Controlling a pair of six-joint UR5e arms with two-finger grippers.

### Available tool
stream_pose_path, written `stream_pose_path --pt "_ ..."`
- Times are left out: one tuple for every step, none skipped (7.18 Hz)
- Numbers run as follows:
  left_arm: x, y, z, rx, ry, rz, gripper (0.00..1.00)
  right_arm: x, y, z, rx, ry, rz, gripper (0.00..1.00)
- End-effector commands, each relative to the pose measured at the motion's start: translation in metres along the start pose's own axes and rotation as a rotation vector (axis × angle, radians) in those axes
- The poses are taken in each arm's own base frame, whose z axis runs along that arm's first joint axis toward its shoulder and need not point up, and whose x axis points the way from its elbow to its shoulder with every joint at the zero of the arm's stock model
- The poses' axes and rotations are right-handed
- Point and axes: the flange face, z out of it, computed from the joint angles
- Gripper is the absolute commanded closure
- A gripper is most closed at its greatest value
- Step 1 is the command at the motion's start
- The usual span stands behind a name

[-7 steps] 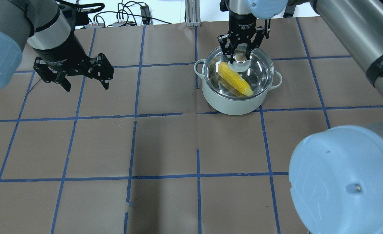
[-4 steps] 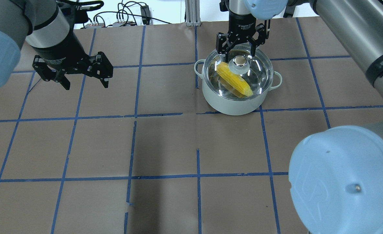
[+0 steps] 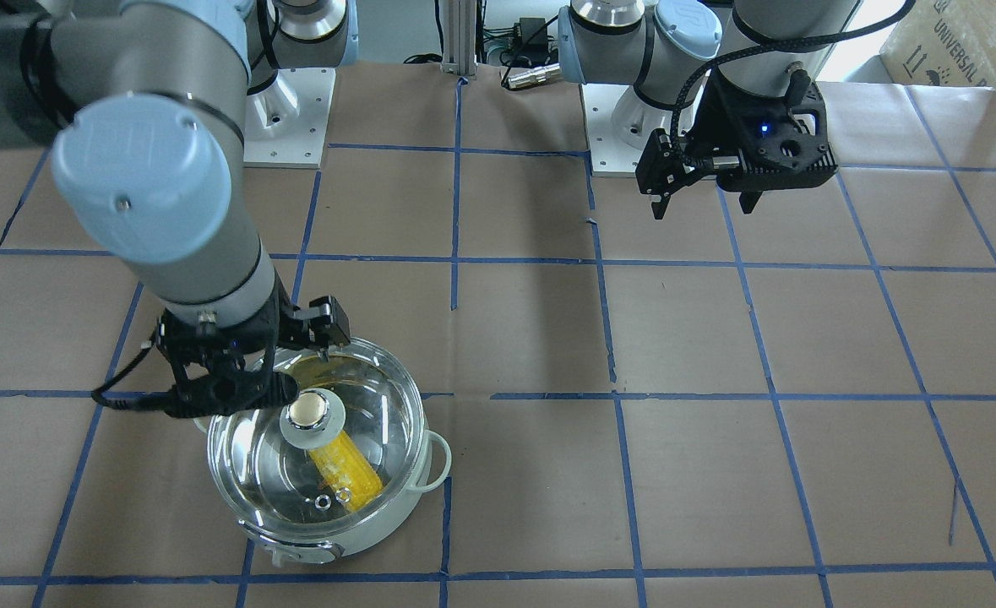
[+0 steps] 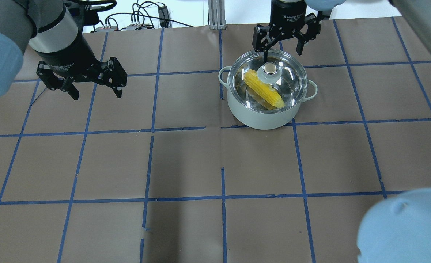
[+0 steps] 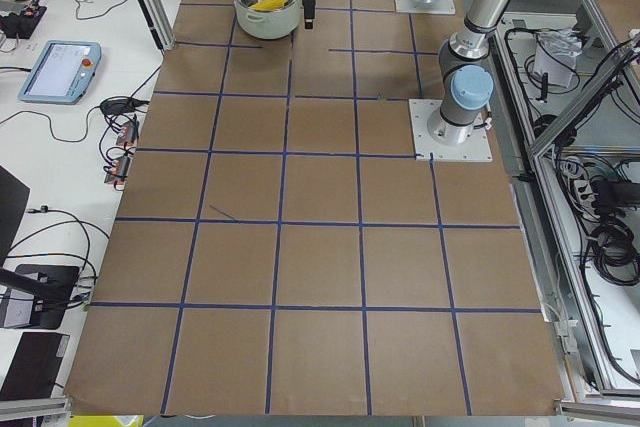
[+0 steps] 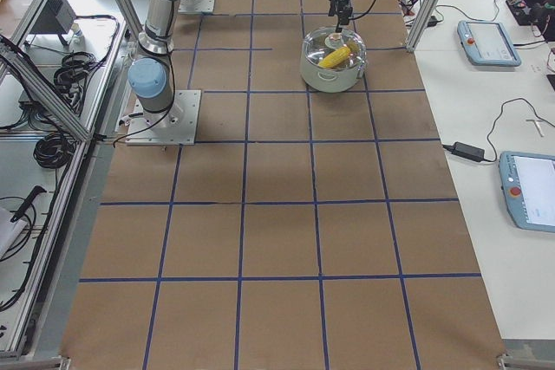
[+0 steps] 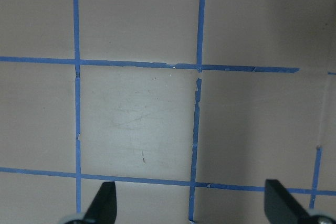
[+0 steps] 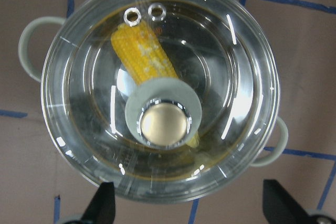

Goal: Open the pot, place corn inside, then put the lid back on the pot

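My right claw (image 4: pixel 283 51), spread and empty, hangs above the lid (image 4: pixel 288 78), clear of its knob. The lid sits on the pot (image 4: pixel 263 117), with the corn (image 4: pixel 264 89) inside. My left claw (image 4: pixel 98 96), also spread, hovers well apart over the surface (image 4: pixel 186 160).

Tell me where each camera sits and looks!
Overhead: behind the robot, looking forward and down; left end effector, right end effector above the pot.
Front-facing: across the table, facing the robot; arm bases atop.
Exterior left: table's end on its left, looking along; arm bases.
Exterior right: opposite end; likewise.
Left wrist: straight down at table; fingertips.
Right wrist: straight down on the lid; fingertips.
Shared: all but left wrist show the corn.
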Motion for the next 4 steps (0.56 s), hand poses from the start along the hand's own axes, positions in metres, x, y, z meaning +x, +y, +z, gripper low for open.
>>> stream_pose_path --pt "0.0 0.0 0.0 0.0 0.0 0.001 0.0 0.018 0.099 -0.042 0.018 0.004 0.031 0.0" --pt "0.0 0.0 0.0 0.001 0.0 0.001 0.0 0.023 0.13 -0.048 0.01 -0.001 0.052 0.0" --pt "0.0 -0.001 -0.001 0.003 0.0 0.001 0.0 0.024 0.136 -0.037 -0.007 -0.005 0.053 0.0" --pt "0.0 0.0 0.0 0.001 0.0 0.001 0.0 0.028 0.138 -0.032 -0.023 -0.007 0.057 0.0"
